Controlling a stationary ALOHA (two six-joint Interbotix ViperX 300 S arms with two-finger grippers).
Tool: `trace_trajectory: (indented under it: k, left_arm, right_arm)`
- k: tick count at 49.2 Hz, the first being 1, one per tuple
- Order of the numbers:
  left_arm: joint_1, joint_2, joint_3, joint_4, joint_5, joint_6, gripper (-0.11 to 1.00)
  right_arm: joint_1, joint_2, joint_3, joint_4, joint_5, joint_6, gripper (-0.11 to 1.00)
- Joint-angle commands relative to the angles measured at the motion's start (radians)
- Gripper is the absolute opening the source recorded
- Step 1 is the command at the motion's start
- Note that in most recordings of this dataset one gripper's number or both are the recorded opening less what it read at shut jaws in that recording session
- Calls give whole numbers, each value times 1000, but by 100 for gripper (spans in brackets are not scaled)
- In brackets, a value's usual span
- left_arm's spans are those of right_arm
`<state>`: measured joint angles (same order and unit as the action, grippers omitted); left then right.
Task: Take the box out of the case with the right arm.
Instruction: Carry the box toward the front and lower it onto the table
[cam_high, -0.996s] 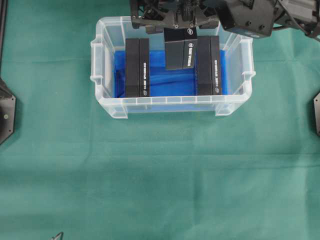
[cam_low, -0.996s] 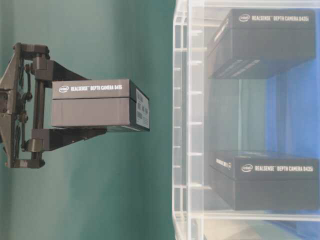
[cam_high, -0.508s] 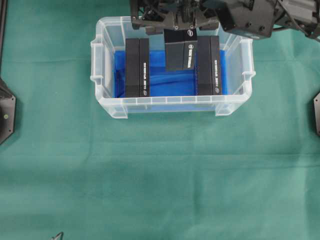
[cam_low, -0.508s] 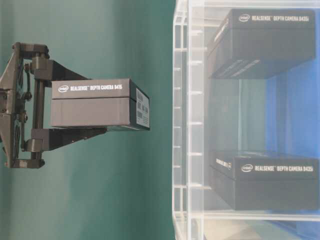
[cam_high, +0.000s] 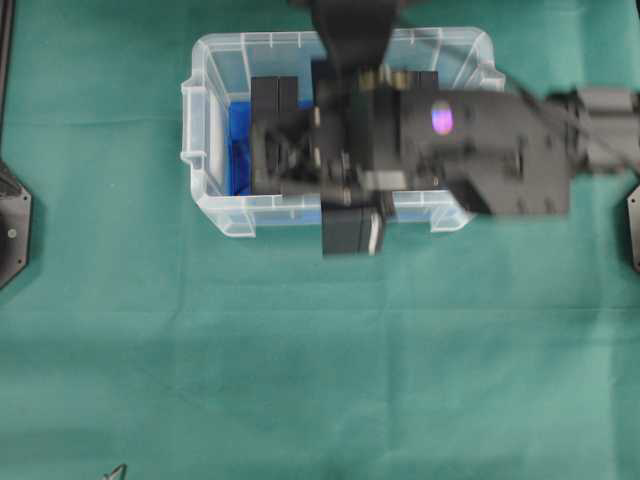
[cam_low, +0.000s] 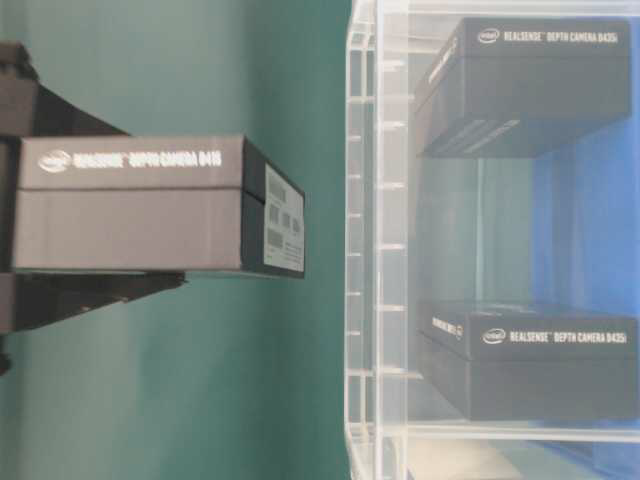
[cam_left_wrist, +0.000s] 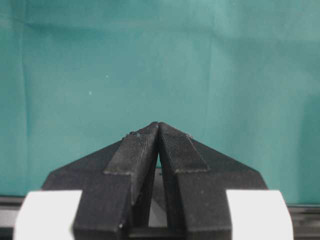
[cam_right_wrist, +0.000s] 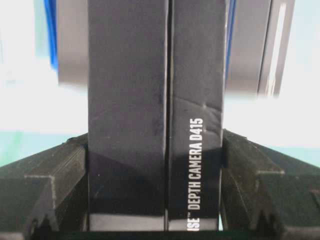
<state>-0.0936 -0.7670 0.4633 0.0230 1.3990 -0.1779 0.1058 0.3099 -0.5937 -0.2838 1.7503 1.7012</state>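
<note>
The case (cam_high: 210, 130), a clear bin with a blue bottom, stands on the green cloth. My right gripper (cam_high: 352, 207) is shut on a black box (cam_high: 350, 232) that hangs in the air over the case's front wall. Its fingers (cam_right_wrist: 65, 165) press both long sides of the box (cam_right_wrist: 127, 75). From table level the held box (cam_low: 140, 205) floats left of the case (cam_low: 365, 240), outside it. Two more black boxes (cam_low: 530, 85) (cam_low: 530, 360) stay inside. My left gripper (cam_left_wrist: 158, 125) is shut and empty above bare cloth.
The right arm (cam_high: 480, 150) stretches blurred across the case from the right and hides most of its inside. One box (cam_high: 272, 95) shows at the case's left. Black mounts sit at the left edge (cam_high: 12, 225) and right edge (cam_high: 633, 225). Green cloth (cam_high: 320, 380) lies in front.
The right arm has swung with the box from the case's far side to over its front wall. The box looms larger at table level. The left gripper has not moved.
</note>
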Motion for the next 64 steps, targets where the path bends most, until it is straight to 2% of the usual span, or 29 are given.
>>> trace_trajectory:
  k: [1, 11, 16, 48, 64]
  left_arm:
    - [-3, 2, -26, 3, -3, 0, 2]
    - [-3, -5, -23, 3, -3, 0, 2]
    - [-3, -5, -23, 3, -2, 0, 2]
    - [-3, -6, -23, 3, -2, -2, 2]
    - [-3, -5, -20, 2, -2, -2, 2]
  right_arm:
    - [46, -55, -32, -3, 11, 41, 66]
    - [129, -55, -44, -3, 25, 132, 66]
    - [147, -54, -44, -3, 48, 155, 66]
    - [149, -48, -31, -6, 71, 160, 66]
    - [150, 6, 64, 14, -9, 175, 66]
